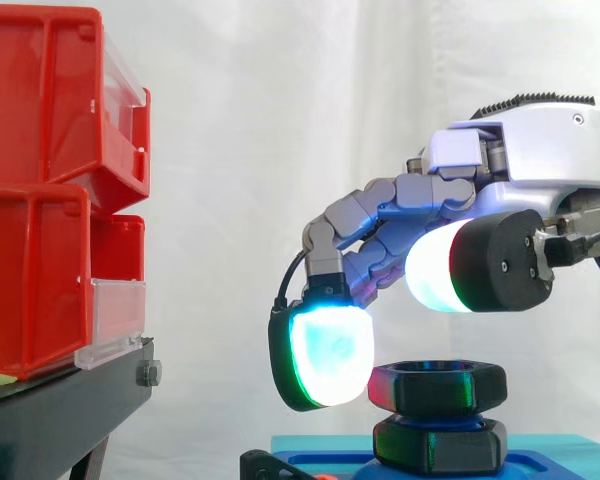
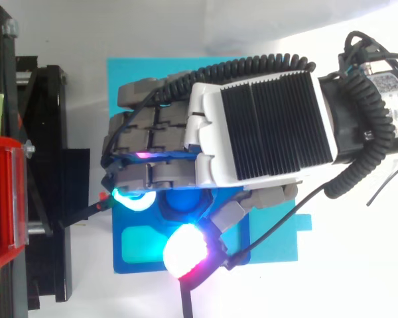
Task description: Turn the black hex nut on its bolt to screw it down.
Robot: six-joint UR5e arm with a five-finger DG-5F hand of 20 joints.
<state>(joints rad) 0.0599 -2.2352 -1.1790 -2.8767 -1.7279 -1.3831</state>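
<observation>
The robot hand (image 1: 520, 160) hangs over the fixture with its fingers loosely bent downward and spread wide from the thumb, gripping nothing. One white-green fingertip (image 1: 328, 352) sits just beside the left flank of the black hex nut (image 1: 440, 386); I cannot tell whether it touches. The thumb pad (image 1: 438, 266) hovers above the nut, apart from it. The nut rests over a second black hex piece (image 1: 440, 445) on a blue base (image 2: 138, 248). The base lies on a cyan sheet (image 2: 129, 76) on the white worktop (image 2: 345, 265). Red bins (image 1: 40, 200) on a black stand (image 1: 60, 410) are well apart at the left.
</observation>
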